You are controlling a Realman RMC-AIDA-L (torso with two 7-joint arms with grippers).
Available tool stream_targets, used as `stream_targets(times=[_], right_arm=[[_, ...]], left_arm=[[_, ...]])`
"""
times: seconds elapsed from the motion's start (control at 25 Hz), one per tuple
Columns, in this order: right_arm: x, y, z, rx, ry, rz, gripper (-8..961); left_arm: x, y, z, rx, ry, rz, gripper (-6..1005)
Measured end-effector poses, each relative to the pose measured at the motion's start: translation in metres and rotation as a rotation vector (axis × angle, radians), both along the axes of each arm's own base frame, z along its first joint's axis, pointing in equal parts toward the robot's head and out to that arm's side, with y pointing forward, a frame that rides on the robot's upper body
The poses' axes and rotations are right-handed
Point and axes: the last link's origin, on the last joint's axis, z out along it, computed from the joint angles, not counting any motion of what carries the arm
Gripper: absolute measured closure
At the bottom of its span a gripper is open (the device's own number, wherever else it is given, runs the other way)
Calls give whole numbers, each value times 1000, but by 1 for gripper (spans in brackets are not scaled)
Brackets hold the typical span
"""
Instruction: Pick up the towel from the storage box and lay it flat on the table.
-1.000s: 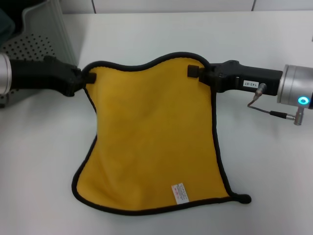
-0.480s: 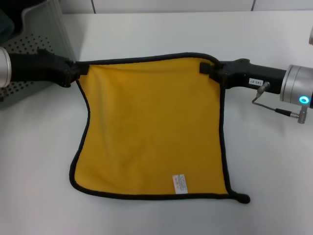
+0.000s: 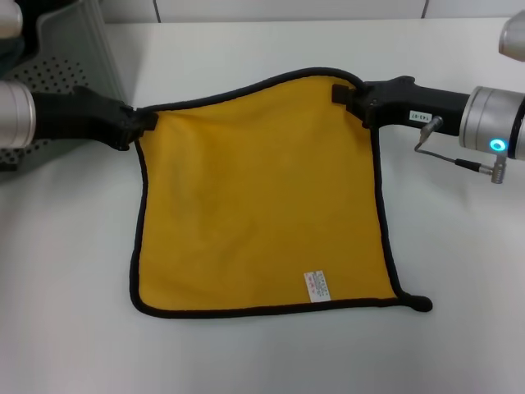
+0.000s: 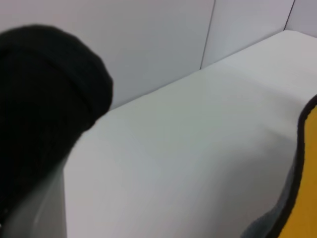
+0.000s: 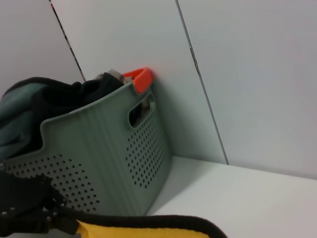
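Towel (image 3: 258,197) is out of the box (image 3: 70,57) and spread on the worktop (image 3: 459,312). Left gripper (image 3: 146,123) and right gripper (image 3: 343,92) each pinch a far corner with closed fingers; only release remains, by my read.

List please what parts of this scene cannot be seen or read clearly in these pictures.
- White tag on the towel: print too small to read, head view.
- Storage box: cut off by the head view's edge; its bottom is hidden by a gripper and the towel in the right wrist view.
- Left wrist view: a dark blurred shape covers one side; only the table and a towel edge show.
- Orange item in the box: mostly hidden.
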Motion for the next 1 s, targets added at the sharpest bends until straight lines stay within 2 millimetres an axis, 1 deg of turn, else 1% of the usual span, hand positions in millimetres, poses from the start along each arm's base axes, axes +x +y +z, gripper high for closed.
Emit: stream_targets(times=[0.36, 0.56, 0.76, 0.8, 0.88, 0.92, 1.0], right_arm=[[4, 3, -1, 24, -31, -17, 945], [10, 2, 2, 44, -19, -42, 732], [15, -2, 12, 69, 12, -47, 582], [16, -5, 15, 75, 21, -35, 552], [15, -14, 20, 72, 42, 18, 492], [14, -22, 21, 58, 51, 62, 444], [10, -37, 20, 18, 65, 167, 348]], left_arm=[[1, 2, -3, 4, -23, 9, 969], [2, 3, 1, 24, -41, 29, 858], [3, 3, 5, 31, -52, 22, 659], [4, 2, 6, 26, -58, 12, 639], [10, -5, 5, -9, -87, -52, 599], [12, -9, 5, -27, -102, -85, 579], [21, -29, 1, -102, -168, -244, 540]])
